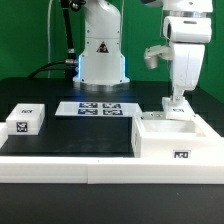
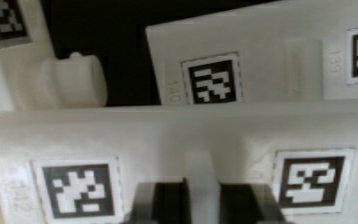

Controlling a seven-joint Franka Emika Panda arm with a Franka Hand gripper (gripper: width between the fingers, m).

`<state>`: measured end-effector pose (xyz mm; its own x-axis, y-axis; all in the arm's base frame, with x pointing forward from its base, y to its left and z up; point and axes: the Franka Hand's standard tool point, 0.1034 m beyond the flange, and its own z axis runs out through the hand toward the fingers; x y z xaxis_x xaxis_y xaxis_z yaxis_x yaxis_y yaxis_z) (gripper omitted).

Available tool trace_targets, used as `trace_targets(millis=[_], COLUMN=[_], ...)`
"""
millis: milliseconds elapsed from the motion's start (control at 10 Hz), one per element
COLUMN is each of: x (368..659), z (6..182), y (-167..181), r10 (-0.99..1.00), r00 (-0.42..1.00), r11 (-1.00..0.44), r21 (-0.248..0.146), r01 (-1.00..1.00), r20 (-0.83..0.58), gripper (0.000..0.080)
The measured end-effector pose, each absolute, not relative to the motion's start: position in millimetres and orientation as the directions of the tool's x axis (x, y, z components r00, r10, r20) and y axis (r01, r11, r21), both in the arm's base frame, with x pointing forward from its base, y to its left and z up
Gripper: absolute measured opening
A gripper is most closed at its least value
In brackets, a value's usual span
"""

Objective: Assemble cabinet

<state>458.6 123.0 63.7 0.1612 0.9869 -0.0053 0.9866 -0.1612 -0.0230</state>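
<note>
The cabinet is a white open-topped box with a tag on its front, standing at the exterior view's right near the front rail. My gripper holds a separate tagged white panel at its far side. In the wrist view the two dark fingers of the gripper stand close on either side of the thin white ridge of this panel, which carries a tag on each side. The jaws look shut on that ridge. A further tagged white panel lies beyond it.
A small flat white tagged block lies at the exterior view's left. The marker board lies at the back middle before the robot base. The long white rail runs along the front. A white ribbed peg shows in the wrist view.
</note>
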Motion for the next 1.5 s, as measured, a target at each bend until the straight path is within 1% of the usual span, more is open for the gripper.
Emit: trace_targets(millis=[300, 500, 600, 1200, 1300, 1400, 1500], x=[458.6, 472.9, 478.3, 481.1, 490.8, 502.4, 509.6], z=[63.0, 60.5, 60.4, 60.1, 61.2, 62.7, 62.4], y=[122.8, 120.0, 118.6, 117.6, 116.5, 115.4, 114.3], r10=[0.987, 0.993, 0.993, 0.993, 0.994, 0.994, 0.993], r00=[0.16, 0.115, 0.117, 0.115, 0.105, 0.112, 0.117], r11=[-0.16, -0.115, -0.118, -0.115, -0.105, -0.113, -0.118], r21=[-0.024, -0.029, -0.031, -0.035, -0.041, -0.034, -0.036], r01=[0.987, 0.993, 0.993, 0.993, 0.994, 0.993, 0.992], r20=[-0.005, -0.006, -0.009, -0.011, -0.015, -0.013, -0.015], gripper=[0.0068, 0.0068, 0.0069, 0.0069, 0.0069, 0.0069, 0.0069])
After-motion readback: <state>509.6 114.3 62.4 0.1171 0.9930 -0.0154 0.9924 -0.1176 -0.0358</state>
